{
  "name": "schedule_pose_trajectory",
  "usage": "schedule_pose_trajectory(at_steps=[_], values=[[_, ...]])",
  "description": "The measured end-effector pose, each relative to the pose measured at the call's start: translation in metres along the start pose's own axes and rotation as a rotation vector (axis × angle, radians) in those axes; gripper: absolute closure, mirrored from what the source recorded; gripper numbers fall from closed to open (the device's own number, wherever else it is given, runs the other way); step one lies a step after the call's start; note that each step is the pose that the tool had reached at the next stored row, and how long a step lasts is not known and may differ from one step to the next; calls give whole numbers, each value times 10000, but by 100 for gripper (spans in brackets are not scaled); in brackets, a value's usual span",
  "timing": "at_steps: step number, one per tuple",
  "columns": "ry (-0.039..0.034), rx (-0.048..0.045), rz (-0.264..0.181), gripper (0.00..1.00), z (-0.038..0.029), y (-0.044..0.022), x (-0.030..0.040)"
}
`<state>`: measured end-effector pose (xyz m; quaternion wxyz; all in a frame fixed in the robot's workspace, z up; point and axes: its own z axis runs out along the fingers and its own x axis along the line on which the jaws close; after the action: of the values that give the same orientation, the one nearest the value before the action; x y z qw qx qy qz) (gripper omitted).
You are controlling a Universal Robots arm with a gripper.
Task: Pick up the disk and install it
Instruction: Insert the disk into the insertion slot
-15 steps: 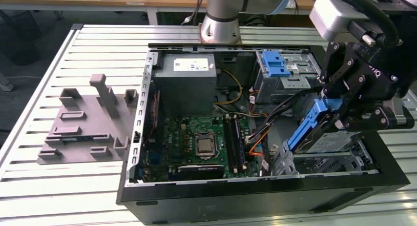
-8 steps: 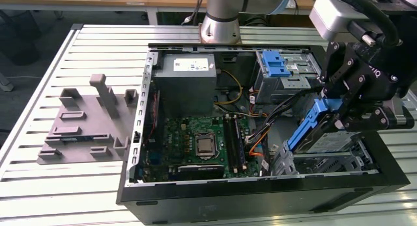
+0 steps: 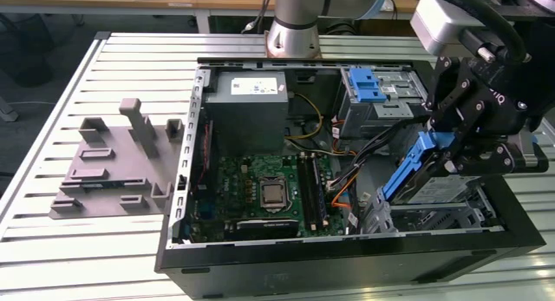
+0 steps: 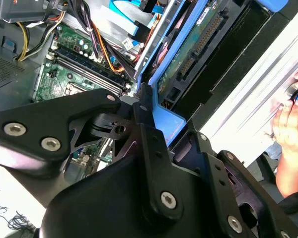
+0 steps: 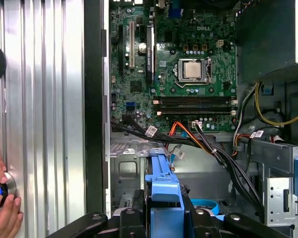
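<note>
Toward 4 o'clock in the exterior view, above the open tower case (image 3: pixel 347 252): black tool (image 3: pixel 453 159) clamped on the disk (image 3: pixel 438 187), gripping it by a blue plastic rail (image 3: pixel 406 172). Holds it tilted, upper end leaning toward 1 o'clock, lower end at the mouth of the drive cage (image 3: pixel 433 218); cannot tell whether the two touch.

Judged progress: pick-up done, disk off the counter (image 3: pixel 87 249) and carried to the bay. Installation not finished: not yet level, not seated in the cage, most of its body clear of the bay.

Materials and shapes:
- Disk: flat silver metal slab, with a green circuit board and a dark connector strip on its underside in the second wrist view (image 4: pixel 188 54).
- Rail: smooth bright-blue plastic, seen between the tool's links in the first wrist view (image 5: pixel 164 186).
- Tool: matte black jointed links with bright bolt heads.
- Cage: stamped grey sheet steel.
- Motherboard (image 3: pixel 260 184): green, densely populated, with a square socket at its centre.
- Counter: ribbed pale aluminium slats.

At the counter's edge in both wrist views, a person's hand (image 5: pixel 2 198) on a round knob.
</note>
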<state>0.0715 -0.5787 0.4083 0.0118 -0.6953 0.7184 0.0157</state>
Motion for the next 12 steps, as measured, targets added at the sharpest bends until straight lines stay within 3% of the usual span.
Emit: schedule_pose_trajectory(at_steps=[12], values=[[0, -4, -93, 64, 96, 0, 4]])
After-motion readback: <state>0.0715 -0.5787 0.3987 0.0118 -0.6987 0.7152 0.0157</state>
